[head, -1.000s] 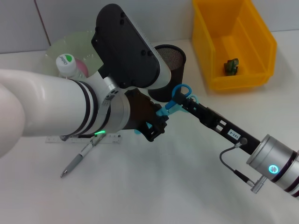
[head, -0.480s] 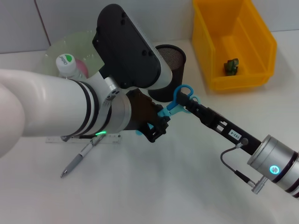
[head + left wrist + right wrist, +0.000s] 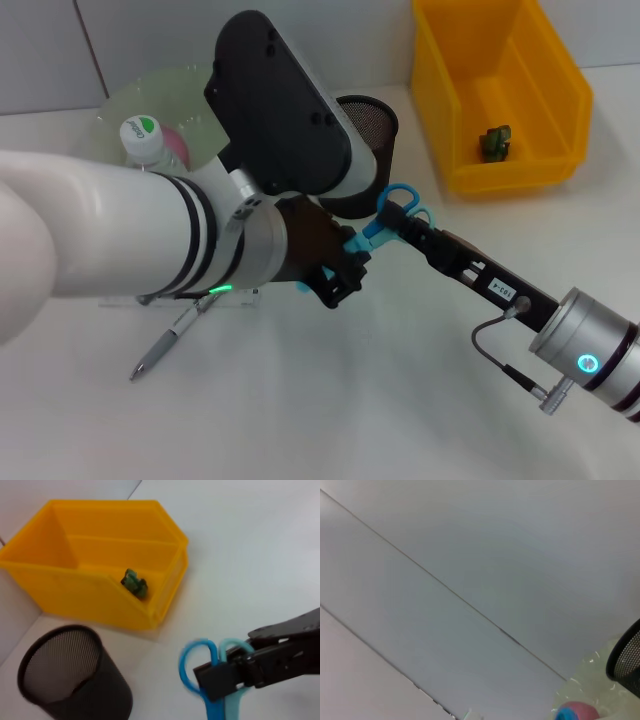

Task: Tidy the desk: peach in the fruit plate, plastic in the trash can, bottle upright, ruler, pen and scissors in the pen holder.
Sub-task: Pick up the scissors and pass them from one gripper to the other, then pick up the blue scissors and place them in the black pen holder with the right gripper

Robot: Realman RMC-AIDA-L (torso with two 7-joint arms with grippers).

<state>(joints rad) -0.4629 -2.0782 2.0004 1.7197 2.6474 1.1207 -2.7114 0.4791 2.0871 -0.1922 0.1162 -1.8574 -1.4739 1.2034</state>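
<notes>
Blue scissors (image 3: pixel 352 240) hang above the table in front of the black mesh pen holder (image 3: pixel 372 122). My right gripper (image 3: pixel 397 213) reaches in from the lower right and is closing on the handle loops (image 3: pixel 212 707). My left gripper (image 3: pixel 335 283) is shut on the blade end. The pen (image 3: pixel 165 345) lies on the table at the left, and the clear ruler (image 3: pixel 120 298) is partly hidden under my left arm. The bottle (image 3: pixel 140 135) stands upright by the pale green fruit plate (image 3: pixel 150 92), which holds the pink peach (image 3: pixel 174 143). Green plastic (image 3: pixel 495 142) lies in the yellow trash can (image 3: pixel 555 100).
My bulky left arm (image 3: pixel 130 235) covers much of the table's middle and left. The trash can (image 3: pixel 100 600) stands just right of the pen holder (image 3: pixel 70 680). A wall runs along the back of the table.
Both grippers and the scissors have shifted together a little to the right. Pen, ruler, bottle and plate have not moved.
</notes>
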